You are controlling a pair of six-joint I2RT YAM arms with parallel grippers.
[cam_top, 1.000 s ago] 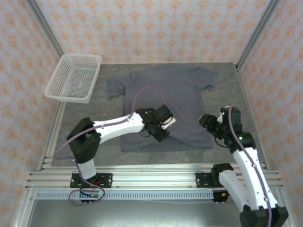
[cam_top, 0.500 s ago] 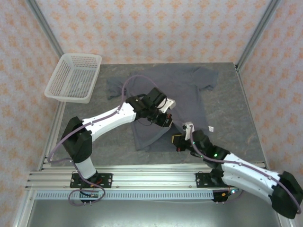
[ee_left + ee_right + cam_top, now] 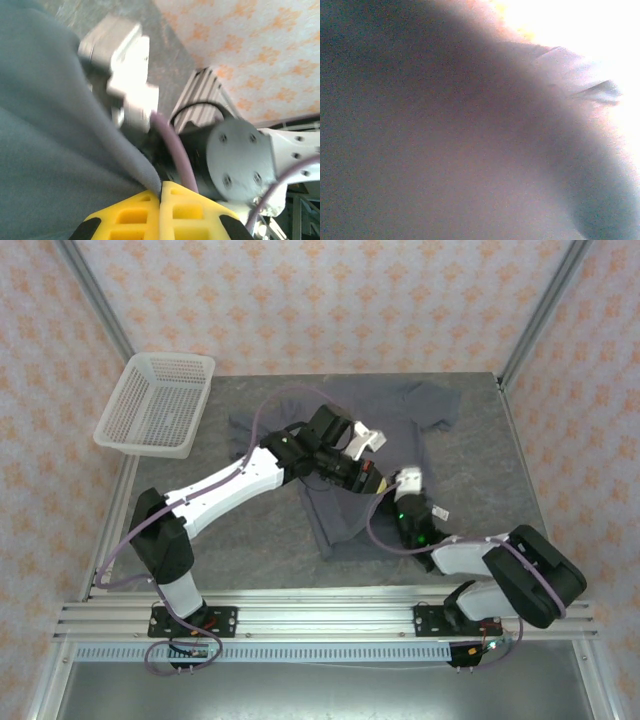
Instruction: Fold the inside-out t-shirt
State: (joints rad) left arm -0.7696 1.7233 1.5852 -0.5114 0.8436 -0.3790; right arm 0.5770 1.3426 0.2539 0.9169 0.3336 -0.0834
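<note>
left hand (image 3: 368, 476) pinching shirt (image 3: 340, 525) | right hand (image 3: 398, 492) pressed together, hold unclear | risk: hands collide mid-frame, shirt slips

Right wrist view: you get the t-shirt (image 3: 445, 150) as a grey blur.
Left wrist view: bottom edge cuts the fingers (image 3: 132, 215) of your left hand (image 3: 160, 187).
Top view: left arm (image 3: 225, 485) and right arm (image 3: 470, 555) cover the t-shirt's middle.

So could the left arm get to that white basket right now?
Probably, yes: the basket sits on its side, only flat cloth and table between. But the left gripper is shut on the t-shirt, so it must let go first.
</note>
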